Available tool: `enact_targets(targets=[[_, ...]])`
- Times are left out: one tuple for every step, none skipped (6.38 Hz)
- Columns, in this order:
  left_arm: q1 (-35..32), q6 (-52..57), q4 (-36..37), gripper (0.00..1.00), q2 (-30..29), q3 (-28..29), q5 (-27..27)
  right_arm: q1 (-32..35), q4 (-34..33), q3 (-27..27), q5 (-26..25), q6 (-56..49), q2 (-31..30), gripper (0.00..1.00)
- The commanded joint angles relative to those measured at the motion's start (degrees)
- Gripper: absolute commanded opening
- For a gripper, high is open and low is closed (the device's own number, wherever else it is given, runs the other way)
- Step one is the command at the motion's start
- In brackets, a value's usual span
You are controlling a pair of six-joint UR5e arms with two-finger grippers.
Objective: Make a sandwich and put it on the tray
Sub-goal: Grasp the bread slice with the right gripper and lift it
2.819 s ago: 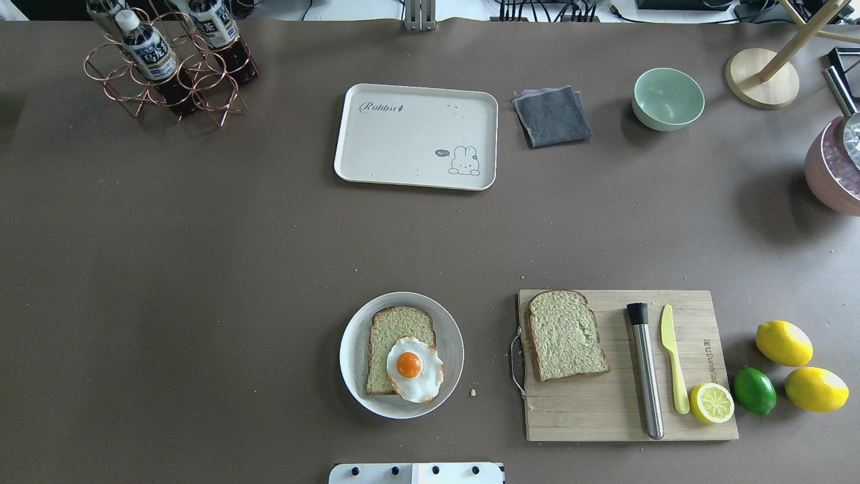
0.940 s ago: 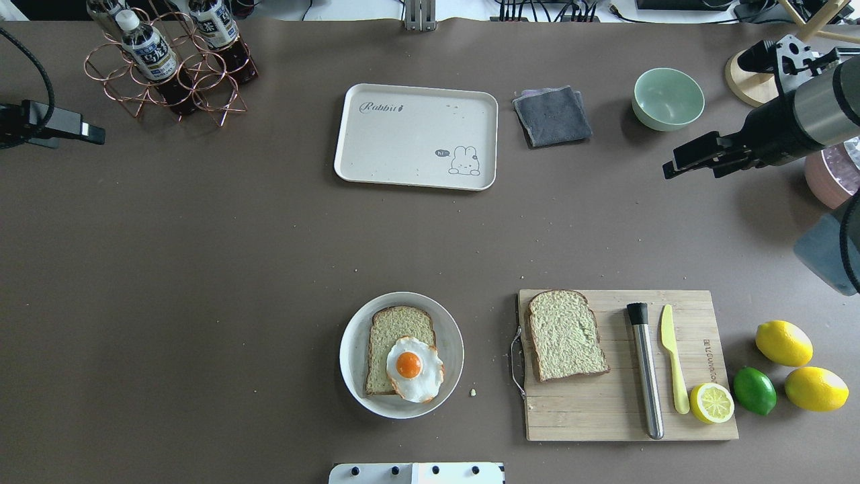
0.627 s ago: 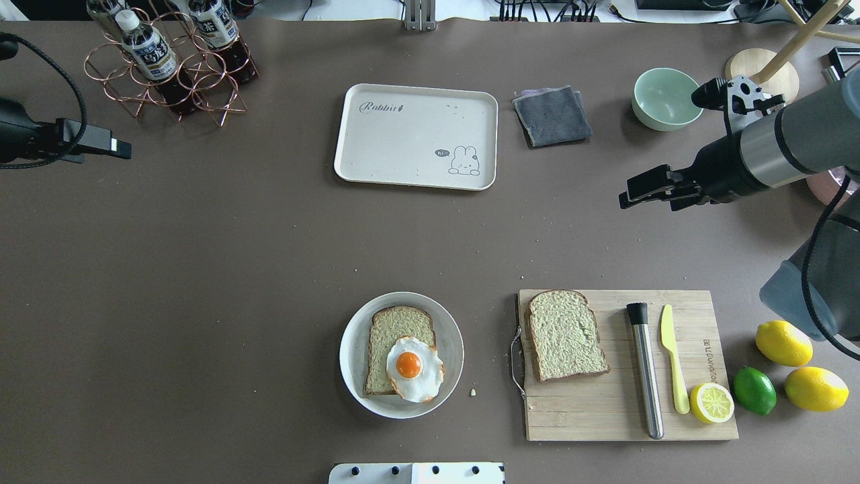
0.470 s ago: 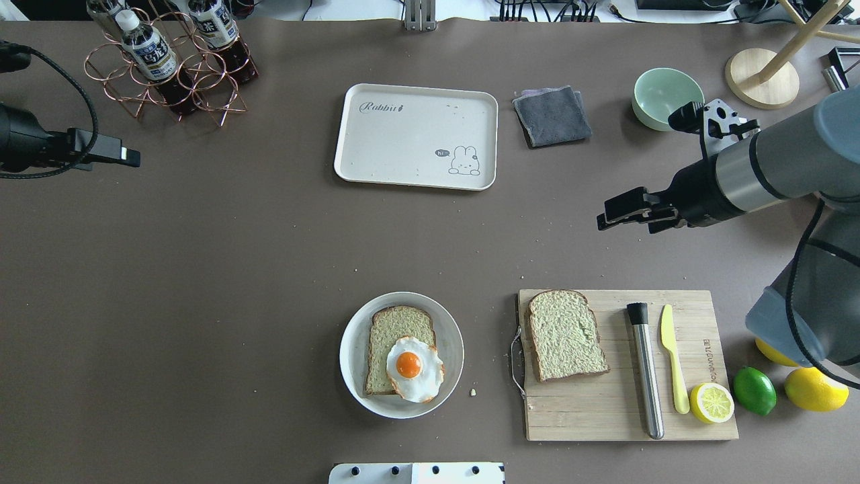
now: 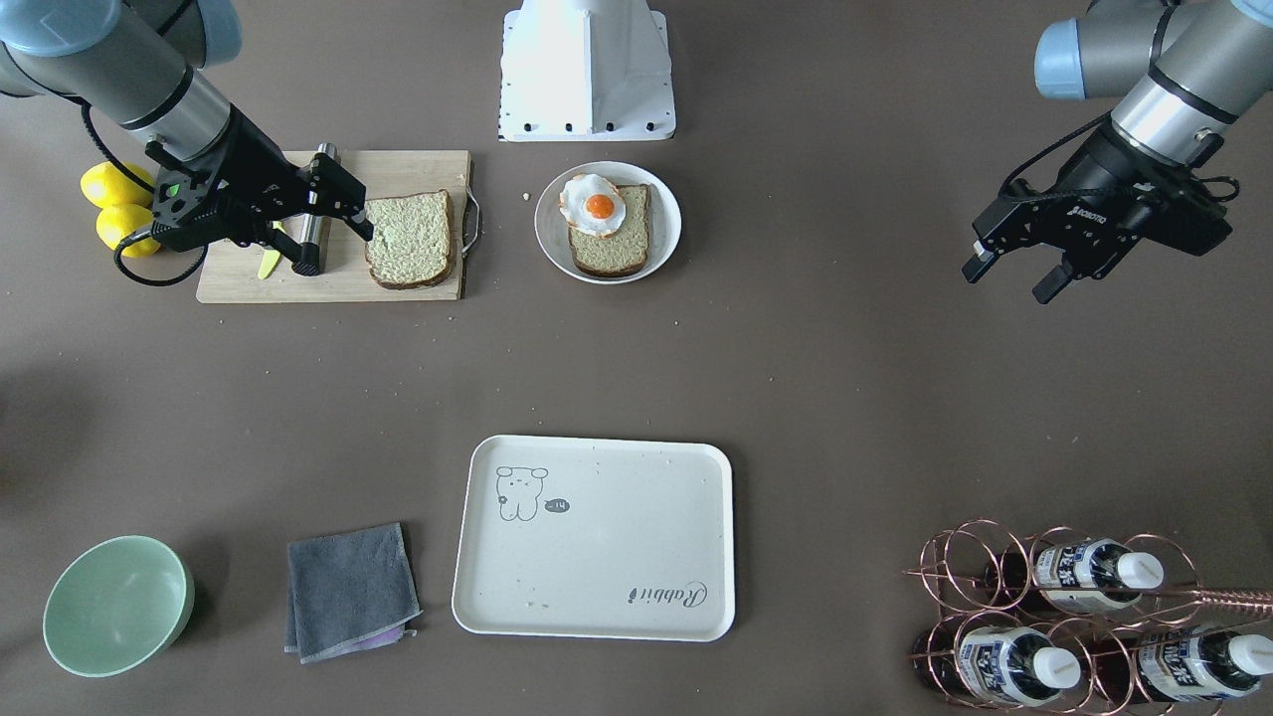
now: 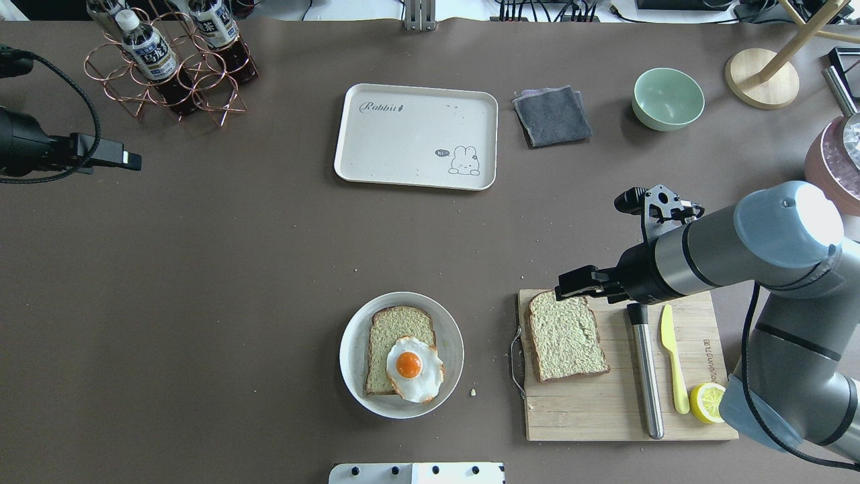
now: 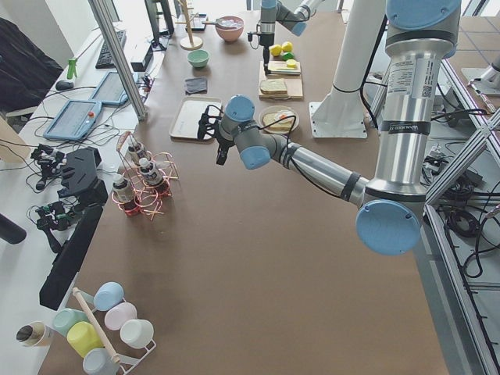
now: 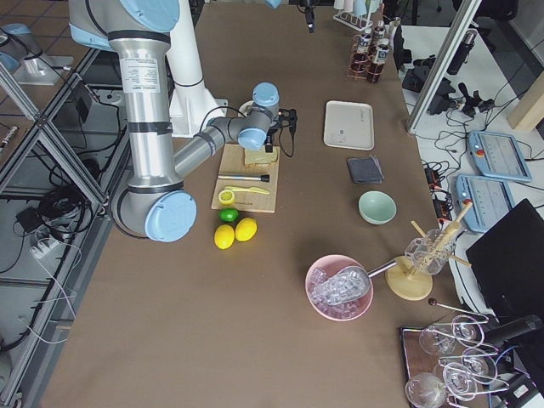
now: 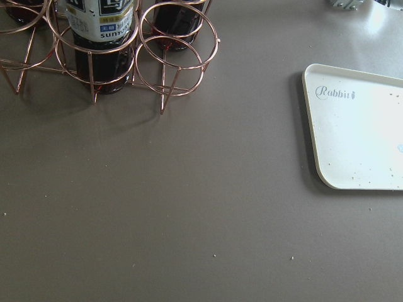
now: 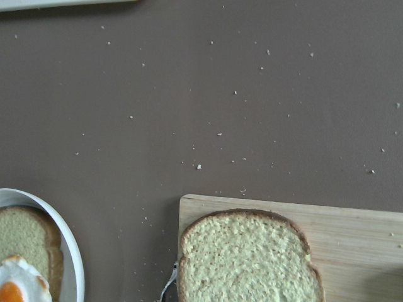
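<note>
One bread slice (image 6: 566,335) lies on the wooden cutting board (image 6: 605,410). The other slice (image 6: 396,329) lies on a round white plate (image 6: 349,349) with the fried egg (image 6: 413,368) on top of it, uncovered. The cream tray (image 6: 403,141) with its "Rabbit" lettering sits bare at the far middle. My right gripper (image 6: 561,287) is open and hovers over the far edge of the slice on the board; it also shows in the front-facing view (image 5: 356,207). My left gripper (image 5: 1004,283) is open and empty at the far left, away from the food.
On the board lie a steel rod (image 6: 646,370), a yellow knife (image 6: 672,356) and a lemon half (image 6: 709,402). A grey cloth (image 6: 552,115) and a green bowl (image 6: 668,98) sit right of the tray. A copper bottle rack (image 6: 168,64) stands far left.
My right arm has swung in from the far right, toward me, to the board's bread slice. My left arm has come in at the left edge and then held nearly still.
</note>
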Motion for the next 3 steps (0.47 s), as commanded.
enact_targets(targets=[[0.08,0.0,0.0,0.98,0.07,0.24,0.02,-3.9,4.57,-0.66,-4.94,0.29,-4.0,1.0],[0.25,0.0,0.0,0.97,-0.02,0.24,0.02,-4.33,4.58,-1.44,-5.99,0.29,-4.01,0.93],[0.25,0.0,0.0,0.97,0.07,0.24,0.02,-5.04,4.58,-2.67,-7.4,0.21,-4.01,0.9]])
